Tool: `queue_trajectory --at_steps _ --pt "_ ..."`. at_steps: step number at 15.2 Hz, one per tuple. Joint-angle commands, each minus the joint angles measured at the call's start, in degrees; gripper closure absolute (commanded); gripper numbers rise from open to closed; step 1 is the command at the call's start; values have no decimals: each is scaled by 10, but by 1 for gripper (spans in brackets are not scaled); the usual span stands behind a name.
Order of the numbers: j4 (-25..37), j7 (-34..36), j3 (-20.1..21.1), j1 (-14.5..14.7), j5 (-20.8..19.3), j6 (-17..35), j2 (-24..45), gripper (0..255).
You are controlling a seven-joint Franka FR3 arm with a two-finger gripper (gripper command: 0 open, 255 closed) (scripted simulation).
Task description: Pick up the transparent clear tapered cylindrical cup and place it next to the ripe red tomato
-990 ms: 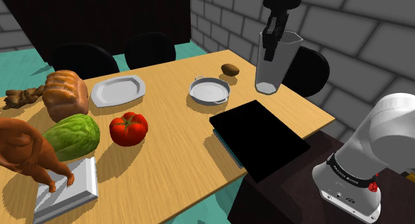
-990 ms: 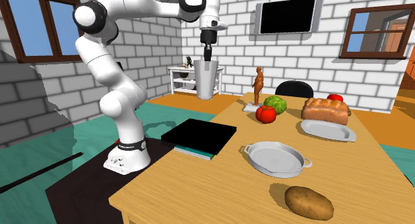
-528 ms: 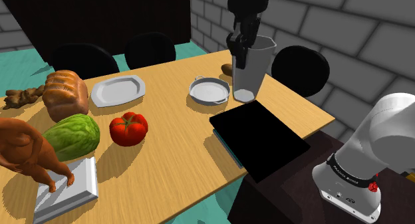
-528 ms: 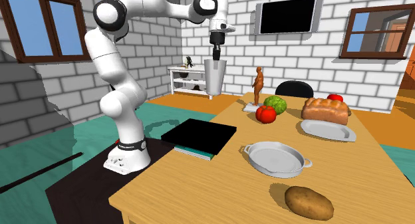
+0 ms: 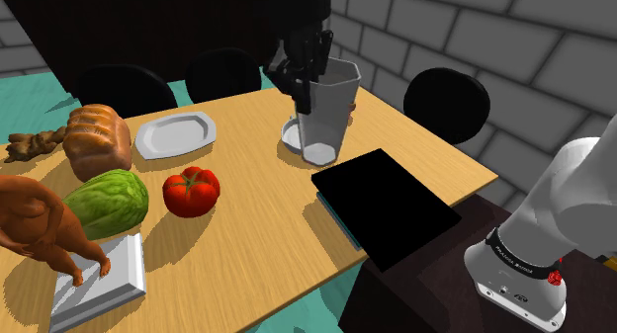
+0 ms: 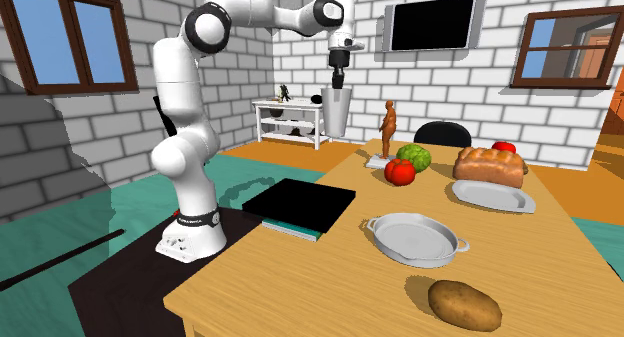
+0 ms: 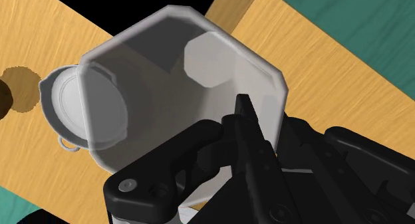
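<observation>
Half done — your jaws pinch the clear tapered cup (image 5: 326,124) by its wall above the wooden surface (image 5: 257,232); carry it beside the round red tomato (image 5: 191,191), then lower

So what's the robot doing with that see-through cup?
The black gripper grips the clear cup by its rim, holding it in the air above the wooden table, near a grey pan. The red tomato sits farther along the table, and the cup has not been set beside it yet.
</observation>
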Motion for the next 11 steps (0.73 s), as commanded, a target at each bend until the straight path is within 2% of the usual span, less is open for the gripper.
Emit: queue_trajectory --at_steps 1,5,7,8,11 --pt "66 45 24 22 -36 -14 67 255" --pt "212 108 42 94 -111 -63 195 255" --pt "310 129 40 148 -154 -101 266 255" --pt "387 136 34 190 -183 -132 315 255" --pt "327 138 33 169 -167 -93 293 255"
